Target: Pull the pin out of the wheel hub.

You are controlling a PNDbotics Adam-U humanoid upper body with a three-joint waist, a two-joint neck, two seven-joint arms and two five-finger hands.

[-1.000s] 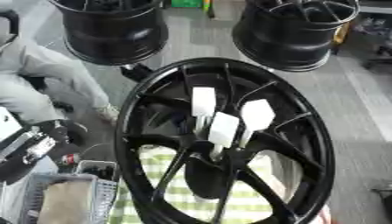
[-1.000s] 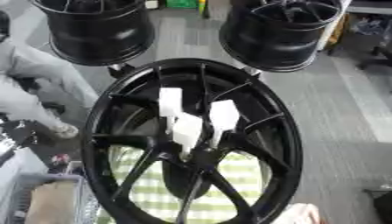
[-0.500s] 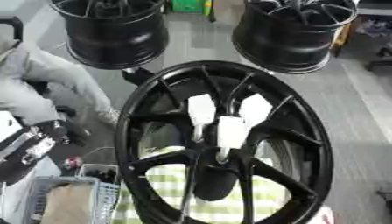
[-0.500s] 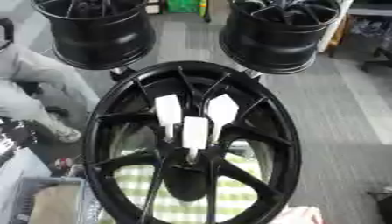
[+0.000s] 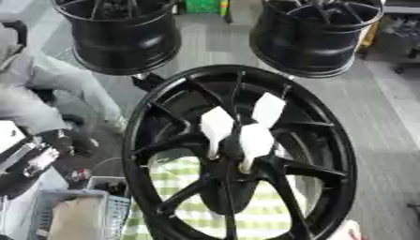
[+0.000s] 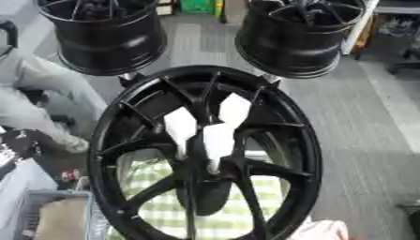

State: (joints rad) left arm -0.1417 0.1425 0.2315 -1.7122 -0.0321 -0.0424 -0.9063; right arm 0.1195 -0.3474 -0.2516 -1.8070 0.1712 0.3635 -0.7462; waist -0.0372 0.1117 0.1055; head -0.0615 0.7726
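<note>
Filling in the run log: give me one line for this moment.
wheel hub: lying flat, centre | white pins: three, still in hub | robot hands: none on the pins | cloth: green check, behind the spokes

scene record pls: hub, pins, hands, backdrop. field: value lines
wheel hub: black spoked wheel hub, lying flat, face toward the camera
pins: three white pins clustered at the hub's centre, all seated, none pulled
under hub: green-and-white checked cloth seen through the spokes
behind: two more black rims on the grey floor
lower left: grey basket
hands: neither robot hand clearly in view; pale shape at the bottom edge, cannot identify
task state: pin not yet out
</note>
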